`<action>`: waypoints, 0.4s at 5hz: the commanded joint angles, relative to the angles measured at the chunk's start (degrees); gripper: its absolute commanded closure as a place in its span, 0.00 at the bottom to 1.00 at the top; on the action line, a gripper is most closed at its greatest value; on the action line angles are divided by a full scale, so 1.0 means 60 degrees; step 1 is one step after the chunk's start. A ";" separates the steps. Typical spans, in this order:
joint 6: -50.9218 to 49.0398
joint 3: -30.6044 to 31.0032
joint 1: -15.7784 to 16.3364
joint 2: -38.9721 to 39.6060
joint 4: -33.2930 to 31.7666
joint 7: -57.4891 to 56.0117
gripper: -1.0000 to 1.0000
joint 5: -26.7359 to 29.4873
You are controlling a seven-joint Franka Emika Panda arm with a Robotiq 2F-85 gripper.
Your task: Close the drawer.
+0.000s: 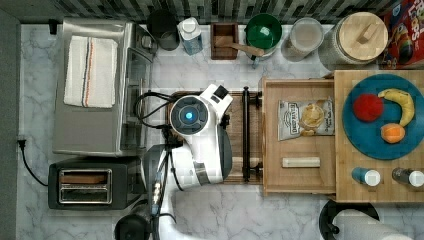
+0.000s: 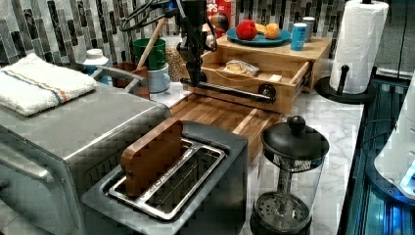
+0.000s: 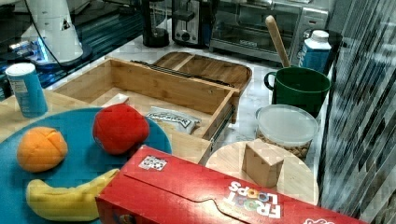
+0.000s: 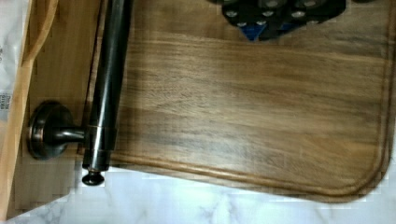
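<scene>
Top view's got a white marble bench (image 1: 225, 210) against a tiled wall, pretty crowded. The drawer (image 1: 299, 135) sits pulled out toward the top view's left, its black handle (image 1: 245, 134) running top to bottom over the brown tray (image 1: 240, 150). Hand (image 2: 195, 78) sits by the handle; can't tell its grip. Open marble lies below the drawer.
</scene>
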 commanded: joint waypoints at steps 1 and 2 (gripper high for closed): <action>0.0057 -0.0321 -0.0340 0.0998 0.0270 -0.1197 1.00 0.0450; 0.0702 -0.1022 0.0239 0.1149 0.0022 -0.1376 1.00 0.0576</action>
